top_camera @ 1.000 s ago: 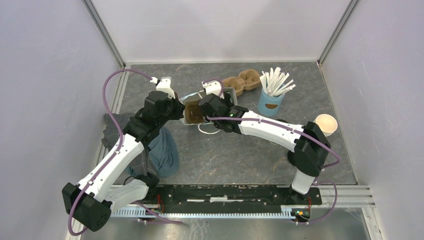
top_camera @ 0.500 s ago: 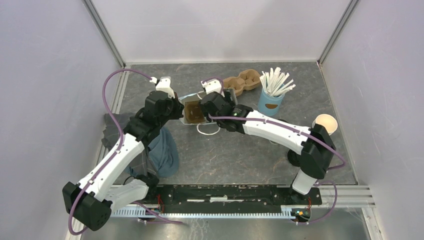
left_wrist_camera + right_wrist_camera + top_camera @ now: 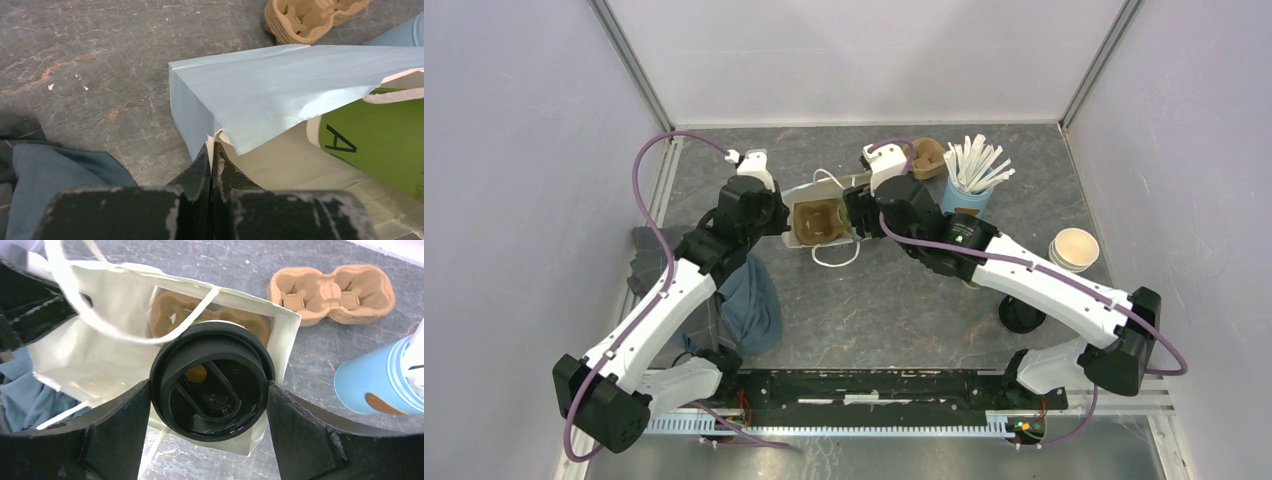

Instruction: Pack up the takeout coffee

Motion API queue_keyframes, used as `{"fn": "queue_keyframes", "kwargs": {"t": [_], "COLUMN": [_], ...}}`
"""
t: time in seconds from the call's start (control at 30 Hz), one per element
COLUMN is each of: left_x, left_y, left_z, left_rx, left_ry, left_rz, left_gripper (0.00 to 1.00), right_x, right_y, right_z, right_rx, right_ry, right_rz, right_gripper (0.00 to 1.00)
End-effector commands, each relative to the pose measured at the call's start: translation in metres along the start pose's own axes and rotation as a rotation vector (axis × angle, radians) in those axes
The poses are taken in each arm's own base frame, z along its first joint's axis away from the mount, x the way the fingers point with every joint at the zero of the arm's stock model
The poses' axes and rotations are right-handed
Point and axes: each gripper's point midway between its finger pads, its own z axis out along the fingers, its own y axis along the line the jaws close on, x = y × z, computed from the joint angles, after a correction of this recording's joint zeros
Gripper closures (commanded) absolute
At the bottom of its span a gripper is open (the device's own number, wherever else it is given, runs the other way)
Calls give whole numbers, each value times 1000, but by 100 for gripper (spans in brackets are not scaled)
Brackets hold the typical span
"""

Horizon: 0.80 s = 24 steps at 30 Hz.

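- The right gripper [image 3: 209, 390] clamps the takeout coffee [image 3: 385, 142], one finger pressed to each side of its round black lid [image 3: 212, 365], jaws spread wide around it.
- The dark-green cup hangs at the open mouth of the blue paper bag [image 3: 280, 85], by the bag's right rim, in the middle of the table's far half; a black letter "A" shows on its side. Whether its base has passed below the rim cannot be told.
- The left gripper [image 3: 212, 150] is closed tight on the bag's left rim, the paper pinched between its fingers at a ragged edge.
- A brown pulp cup carrier [image 3: 172, 315] lies at the bottom of the bag, and a white cord handle [image 3: 120, 330] loops across the mouth.
- A second carrier [image 3: 330, 290] sits on the table [image 3: 904, 310] beyond the bag, toward the far edge.
- A light-blue cup [image 3: 380, 380] of white sticks [image 3: 976, 160] stands just right of that carrier.
- An open paper cup [image 3: 1074, 247] stands near the right edge, well apart from the bag.
- A blue cloth [image 3: 752, 300] lies crumpled on the left side of the table, beneath the left arm.
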Motion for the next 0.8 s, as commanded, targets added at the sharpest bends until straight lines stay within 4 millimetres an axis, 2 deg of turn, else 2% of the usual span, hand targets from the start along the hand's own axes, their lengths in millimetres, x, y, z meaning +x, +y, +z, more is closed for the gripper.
{"fn": "queue_keyframes", "kwargs": {"t": [0.0, 0.3, 0.53, 0.63, 0.77], "left_x": [-3, -6, -10, -11, -11], "left_y": [-1, -1, 3, 2, 1], "left_z": [0, 0, -4, -5, -2], "left_rx": [-10, -17, -68, -66, -63], "left_ry": [9, 29, 60, 61, 64], "left_rz": [-5, 32, -5, -8, -1], "left_gripper": [98, 98, 98, 98, 98], "right_x": [-25, -57, -51, -62, -82], "right_y": [10, 4, -5, 2, 26], "right_z": [-15, -50, -77, -94, -116], "right_rx": [-87, -144, -191, -267, -433], "right_ry": [-79, -175, -186, -228, -271], "right_rz": [15, -13, -39, -69, -141], "right_gripper": [67, 67, 68, 69, 69]}}
